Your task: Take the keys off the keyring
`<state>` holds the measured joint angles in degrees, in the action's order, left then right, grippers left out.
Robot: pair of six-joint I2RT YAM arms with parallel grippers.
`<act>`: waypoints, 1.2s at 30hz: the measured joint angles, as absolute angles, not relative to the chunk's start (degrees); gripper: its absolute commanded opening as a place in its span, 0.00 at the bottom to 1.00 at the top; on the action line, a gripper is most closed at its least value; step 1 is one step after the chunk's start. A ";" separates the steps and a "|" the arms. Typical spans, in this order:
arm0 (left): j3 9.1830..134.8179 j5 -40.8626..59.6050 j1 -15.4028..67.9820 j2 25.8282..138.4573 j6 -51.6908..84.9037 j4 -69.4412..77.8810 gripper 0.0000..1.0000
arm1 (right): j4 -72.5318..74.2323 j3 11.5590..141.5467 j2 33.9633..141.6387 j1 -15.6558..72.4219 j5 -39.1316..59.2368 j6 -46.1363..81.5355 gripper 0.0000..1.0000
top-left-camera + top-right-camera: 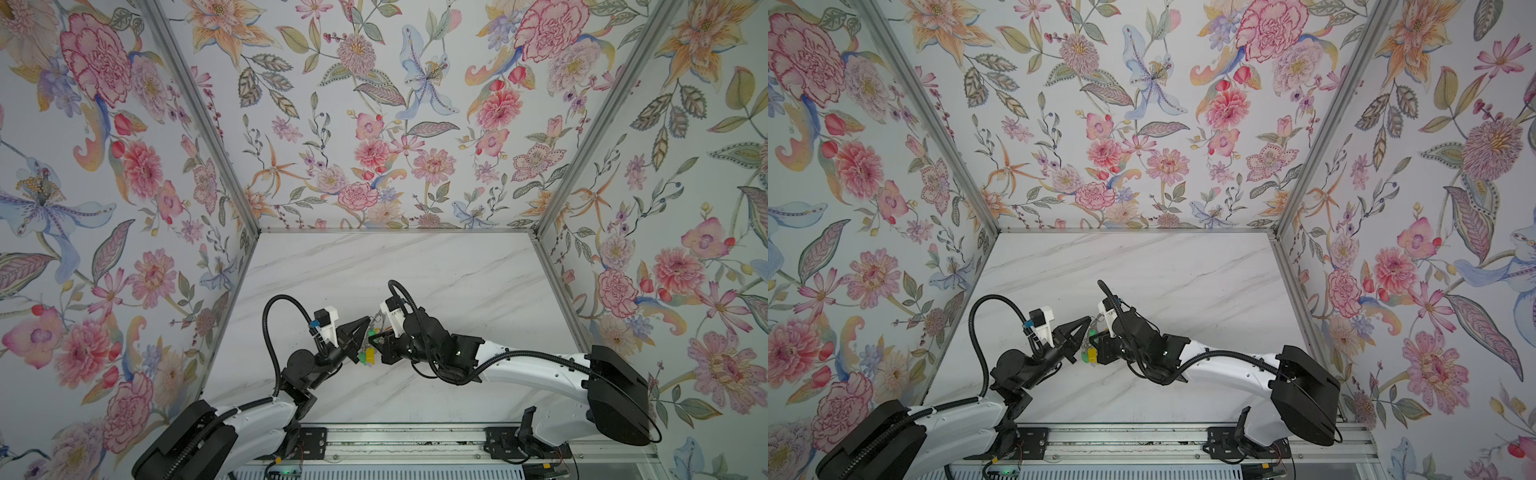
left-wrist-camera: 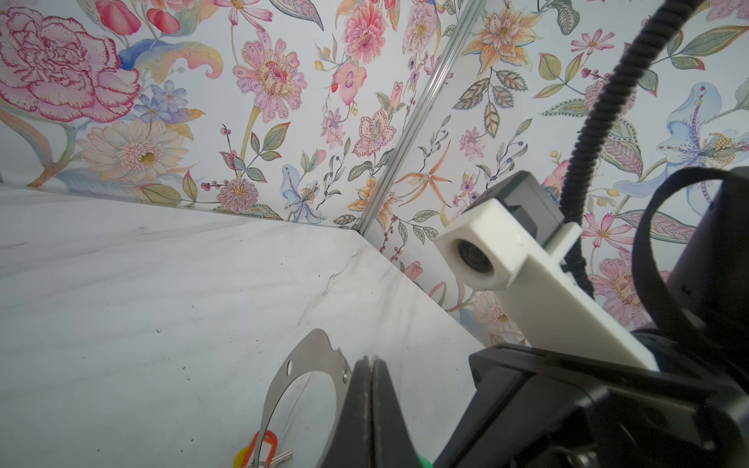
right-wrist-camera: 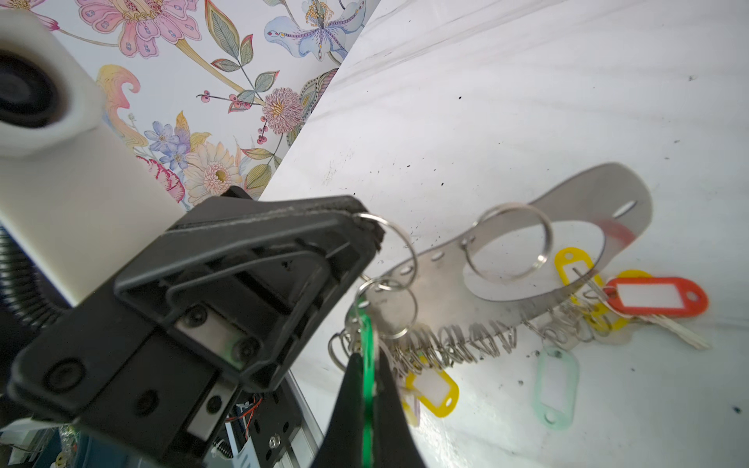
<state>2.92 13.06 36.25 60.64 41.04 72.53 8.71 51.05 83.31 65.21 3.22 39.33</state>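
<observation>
right hand (image 3: 367,358) pinches green tag (image 3: 368,409)

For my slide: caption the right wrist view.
Right gripper clamps green tag; left gripper pinches a wire ring on the keyring.

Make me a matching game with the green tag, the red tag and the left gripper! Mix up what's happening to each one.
Things:
1. green tag
2. red tag
3. left gripper

States:
a. shut on a wire ring
b. in no gripper
c. clamped in the right gripper

Pairs: 1-c, 2-b, 3-a.
</observation>
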 measured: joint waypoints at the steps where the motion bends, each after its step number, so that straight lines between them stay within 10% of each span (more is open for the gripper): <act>1: 2.92 12.97 36.21 60.86 41.34 73.06 0.00 | 8.71 51.16 83.55 65.45 3.46 39.33 0.00; 21: 3.46 5.21 34.06 56.69 40.05 73.38 0.00 | -6.68 50.02 77.62 66.28 15.68 35.05 0.00; 36: 5.10 22.31 34.06 56.03 33.08 57.87 0.35 | -20.47 54.76 73.06 54.70 17.12 25.34 0.00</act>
<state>5.10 22.31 34.06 56.03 33.08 57.87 -20.47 54.76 73.06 54.70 17.12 25.34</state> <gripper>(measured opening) 0.320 0.052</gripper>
